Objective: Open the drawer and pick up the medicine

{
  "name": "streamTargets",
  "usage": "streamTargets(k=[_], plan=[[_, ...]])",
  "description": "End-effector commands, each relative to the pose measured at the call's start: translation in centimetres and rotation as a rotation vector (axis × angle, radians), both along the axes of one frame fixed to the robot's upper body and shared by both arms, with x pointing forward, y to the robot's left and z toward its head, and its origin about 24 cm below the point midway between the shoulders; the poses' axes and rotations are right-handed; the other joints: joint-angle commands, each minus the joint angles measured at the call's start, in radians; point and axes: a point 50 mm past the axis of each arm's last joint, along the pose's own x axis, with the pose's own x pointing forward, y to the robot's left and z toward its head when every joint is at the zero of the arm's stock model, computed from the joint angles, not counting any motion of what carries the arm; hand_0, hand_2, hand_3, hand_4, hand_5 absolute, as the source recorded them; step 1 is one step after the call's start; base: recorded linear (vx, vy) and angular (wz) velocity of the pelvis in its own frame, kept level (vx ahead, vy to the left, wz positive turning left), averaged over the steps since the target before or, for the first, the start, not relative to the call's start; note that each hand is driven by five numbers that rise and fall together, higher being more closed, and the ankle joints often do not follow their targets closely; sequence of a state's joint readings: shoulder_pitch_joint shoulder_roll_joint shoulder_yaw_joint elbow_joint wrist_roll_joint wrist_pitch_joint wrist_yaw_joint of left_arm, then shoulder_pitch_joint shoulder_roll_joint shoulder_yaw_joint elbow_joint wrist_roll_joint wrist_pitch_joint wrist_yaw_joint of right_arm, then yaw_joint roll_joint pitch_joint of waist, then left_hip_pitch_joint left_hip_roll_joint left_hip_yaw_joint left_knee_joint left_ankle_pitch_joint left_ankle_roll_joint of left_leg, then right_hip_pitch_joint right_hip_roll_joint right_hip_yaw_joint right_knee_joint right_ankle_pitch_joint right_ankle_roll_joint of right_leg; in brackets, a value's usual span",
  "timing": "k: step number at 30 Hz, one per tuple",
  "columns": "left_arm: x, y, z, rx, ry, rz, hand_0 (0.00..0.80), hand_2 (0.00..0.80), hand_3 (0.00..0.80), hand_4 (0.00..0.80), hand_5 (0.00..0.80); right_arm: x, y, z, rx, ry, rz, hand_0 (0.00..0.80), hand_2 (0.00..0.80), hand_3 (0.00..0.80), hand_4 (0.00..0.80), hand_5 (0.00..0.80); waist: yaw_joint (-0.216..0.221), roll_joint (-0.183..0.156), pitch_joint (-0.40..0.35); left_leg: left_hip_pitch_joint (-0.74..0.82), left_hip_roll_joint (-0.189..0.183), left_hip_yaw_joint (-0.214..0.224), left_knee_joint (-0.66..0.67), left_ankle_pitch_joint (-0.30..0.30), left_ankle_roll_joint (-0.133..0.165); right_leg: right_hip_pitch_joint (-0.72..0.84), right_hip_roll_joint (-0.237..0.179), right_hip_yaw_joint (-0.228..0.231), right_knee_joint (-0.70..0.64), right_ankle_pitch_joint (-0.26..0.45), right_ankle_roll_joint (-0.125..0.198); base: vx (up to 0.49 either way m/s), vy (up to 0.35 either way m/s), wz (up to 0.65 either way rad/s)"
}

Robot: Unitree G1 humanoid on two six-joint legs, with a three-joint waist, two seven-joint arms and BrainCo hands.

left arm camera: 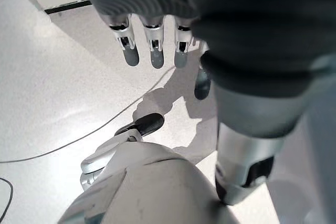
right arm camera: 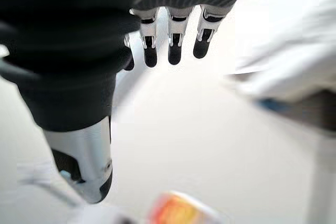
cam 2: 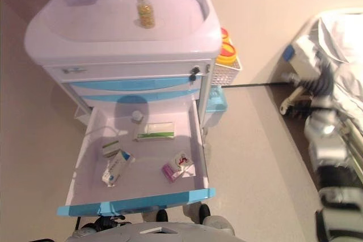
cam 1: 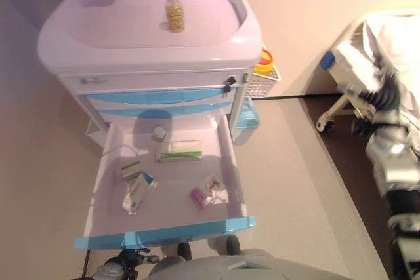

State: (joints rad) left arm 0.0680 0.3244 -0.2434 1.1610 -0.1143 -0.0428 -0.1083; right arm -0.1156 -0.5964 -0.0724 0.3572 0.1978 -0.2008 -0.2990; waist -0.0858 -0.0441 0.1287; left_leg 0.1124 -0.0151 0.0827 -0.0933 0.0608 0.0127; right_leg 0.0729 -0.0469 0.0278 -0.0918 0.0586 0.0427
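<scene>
The medicine cart [cam 1: 98, 37] stands in front of me with its lower drawer [cam 1: 164, 233] pulled fully out. In the drawer lie a white-and-green box [cam 1: 179, 151], a small green-striped box [cam 1: 131, 170], a white-and-blue box [cam 1: 138, 193], a pink packet [cam 1: 209, 194] and a small white bottle [cam 1: 159, 134]. A bottle of yellow pills [cam 1: 174, 12] stands on the cart top. My right hand [cam 1: 377, 93] is raised far to the right, near the bed, with straight fingers [right arm camera: 174, 51] and nothing in it. My left hand [left arm camera: 157, 24] hangs over the floor, fingers straight, empty.
A bed with white sheets [cam 1: 394, 37] and a wheeled frame stands at the right. A white basket with a yellow-lidded container [cam 1: 264, 70] hangs on the cart's right side. A thin cable [left arm camera: 79, 140] lies on the floor under my left hand.
</scene>
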Motion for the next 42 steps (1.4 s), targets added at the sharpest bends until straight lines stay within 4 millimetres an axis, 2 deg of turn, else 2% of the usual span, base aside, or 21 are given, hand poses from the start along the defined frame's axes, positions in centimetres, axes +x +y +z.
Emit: streamTargets(k=[1, 5, 6, 9, 12, 15, 19, 23, 26, 31, 35, 38, 40, 42], plan=[[0.9, -1.2, -0.2, -0.008, -0.007, -0.05, 0.0, 0.0, 0.0, 0.0, 0.0, 0.0, 0.5, -0.6, 0.027, -0.062, -0.028, 0.0, 0.0, 0.0, 0.0, 0.0, 0.011, -0.002, -0.015, 0.018, -0.021, -0.026, 0.018, -0.133, 0.014, -0.031, -0.018, -0.001, 0.06, -0.007, 0.064, -0.018, -0.006, -0.12], [0.8, -1.5, -0.4, -0.015, -0.002, -0.045, 0.0, 0.0, 0.0, 0.0, 0.0, -2.7, 1.2, -7.5, 0.087, 0.211, -0.059, 0.0, 0.0, 0.0, 0.0, 0.0, -0.003, 0.004, -0.013, 0.02, -0.018, -0.009, 0.016, -0.133, 0.014, -0.036, -0.016, 0.003, 0.064, -0.007, 0.063, -0.005, -0.002, -0.08], [0.7, -1.6, -0.4, -0.015, 0.001, -0.045, 0.0, 0.0, 0.0, 0.0, 0.0, -4.0, 1.7, -9.9, 0.11, 0.31, -0.069, 0.0, 0.0, 0.0, 0.0, 0.0, -0.004, 0.005, -0.011, 0.02, -0.018, -0.008, 0.016, -0.133, 0.015, -0.036, -0.017, 0.001, 0.064, -0.007, 0.063, 0.0, 0.0, 0.0], [0.5, -1.6, -0.5, -0.012, 0.007, -0.042, 0.0, 0.0, 0.0, 0.0, 0.0, -7.0, 3.1, -14.4, 0.129, 0.53, -0.041, 0.0, 0.0, 0.0, 0.0, 0.0, -0.001, 0.008, -0.004, 0.019, -0.018, -0.011, 0.016, -0.131, 0.018, -0.035, -0.017, -0.003, 0.068, -0.008, 0.062, 0.0, 0.0, 0.0], [0.4, -1.5, -0.5, -0.009, 0.006, -0.038, 0.0, 0.0, 0.0, 0.0, 0.0, -9.7, 4.6, -17.4, 0.143, 0.696, 0.015, 0.0, 0.0, 0.0, 0.0, 0.0, 0.004, 0.011, 0.01, 0.012, -0.019, -0.021, 0.021, -0.129, 0.023, -0.042, -0.017, -0.009, 0.083, -0.014, 0.058, 0.01, -0.003, -0.01], [0.7, -1.6, -0.5, -0.008, -0.01, -0.044, 0.0, 0.0, 0.0, 0.0, 0.0, -11.4, 6.2, -19.2, 0.16, 0.805, 0.092, 0.0, 0.0, 0.0, 0.0, 0.0, 0.011, 0.016, 0.033, -0.006, -0.021, -0.035, 0.034, -0.126, 0.029, -0.058, -0.017, -0.018, 0.11, -0.024, 0.053, 0.0, 0.0, 0.0], [2.3, -1.9, -0.1, -0.011, -0.081, -0.066, 0.0, 0.0, 0.0, 0.0, 0.0, -11.4, 7.5, -19.7, 0.158, 0.82, 0.122, 0.0, 0.0, 0.0, 0.0, 0.0, 0.019, 0.03, 0.082, -0.068, -0.025, -0.055, 0.076, -0.119, 0.037, -0.117, -0.016, -0.028, 0.175, -0.044, 0.04, -0.075, 0.03, 0.03], [6.8, -2.7, 1.5, 0.001, -0.268, -0.135, 0.0, 0.0, 0.0, 0.0, 0.0, -8.4, 8.1, -18.3, 0.089, 0.732, 0.193, 0.0, 0.0, 0.0, 0.0, 0.0, 0.021, 0.051, 0.193, -0.187, -0.029, -0.06, 0.154, -0.103, 0.04, -0.221, -0.014, -0.042, 0.262, -0.065, 0.02, -0.246, 0.062, 0.13], [10.7, -3.2, 3.4, 0.045, -0.422, -0.219, 0.0, 0.0, 0.0, 0.0, 0.0, -5.7, 8.2, -16.7, 0.019, 0.652, 0.23, 0.0, 0.0, 0.0, 0.0, 0.0, 0.024, 0.064, 0.266, -0.283, -0.026, -0.057, 0.219, -0.087, 0.035, -0.3, -0.009, -0.056, 0.33, -0.081, 0.003, -0.204, 0.049, 0.11], [15.1, -4.0, 6.8, 0.121, -0.61, -0.374, 0.0, 0.0, 0.0, 0.0, 0.0, -3.6, 6.8, -14.7, -0.025, 0.574, 0.194, 0.0, 0.0, 0.0, 0.0, 0.0, 0.015, 0.083, 0.325, -0.386, -0.037, -0.049, 0.321, -0.094, 0.029, -0.393, -0.01, -0.063, 0.396, -0.092, -0.016, -0.073, 0.074, 0.04], [18.1, -3.1, 10.2, 0.186, -0.733, -0.417, 0.0, 0.0, 0.0, 0.0, 0.0, -2.9, 6.3, -13.6, -0.075, 0.534, 0.202, 0.0, 0.0, 0.0, 0.0, 0.0, -0.001, 0.092, 0.353, -0.438, -0.043, -0.031, 0.389, -0.115, 0.031, -0.447, -0.016, -0.056, 0.434, -0.093, -0.025, -0.012, 0.091, -0.04], [20.1, -1.7, 13.2, 0.243, -0.796, -0.437, 0.0, 0.0, 0.0, 0.0, 0.0, -2.8, 6.0, -13.1, -0.113, 0.527, 0.225, 0.0, 0.0, 0.0, 0.0, 0.0, -0.015, 0.093, 0.365, -0.474, -0.043, -0.012, 0.428, -0.127, 0.032, -0.482, -0.017, -0.042, 0.448, -0.088, -0.026, 0.004, 0.063, -0.07], [21.9, 0.2, 16.2, 0.299, -0.853, -0.438, 0.0, 0.0, 0.0, 0.0, 0.0, -2.8, 6.1, -12.7, -0.133, 0.522, 0.253, 0.0, 0.0, 0.0, 0.0, 0.0, -0.032, 0.092, 0.377, -0.504, -0.041, 0.006, 0.46, -0.138, 0.034, -0.516, -0.014, -0.024, 0.461, -0.085, -0.026, -0.001, 0.059, -0.17], [23.0, 1.3, 18.5, 0.338, -0.888, -0.429, 0.0, 0.0, 0.0, 0.0, 0.0, -2.9, 5.9, -12.5, -0.118, 0.517, 0.252, 0.0, 0.0, 0.0, 0.0, 0.0, -0.045, 0.089, 0.382, -0.518, -0.039, 0.018, 0.472, -0.142, 0.036, -0.534, -0.01, -0.01, 0.464, -0.08, -0.025, 0.004, 0.047, -0.12]])
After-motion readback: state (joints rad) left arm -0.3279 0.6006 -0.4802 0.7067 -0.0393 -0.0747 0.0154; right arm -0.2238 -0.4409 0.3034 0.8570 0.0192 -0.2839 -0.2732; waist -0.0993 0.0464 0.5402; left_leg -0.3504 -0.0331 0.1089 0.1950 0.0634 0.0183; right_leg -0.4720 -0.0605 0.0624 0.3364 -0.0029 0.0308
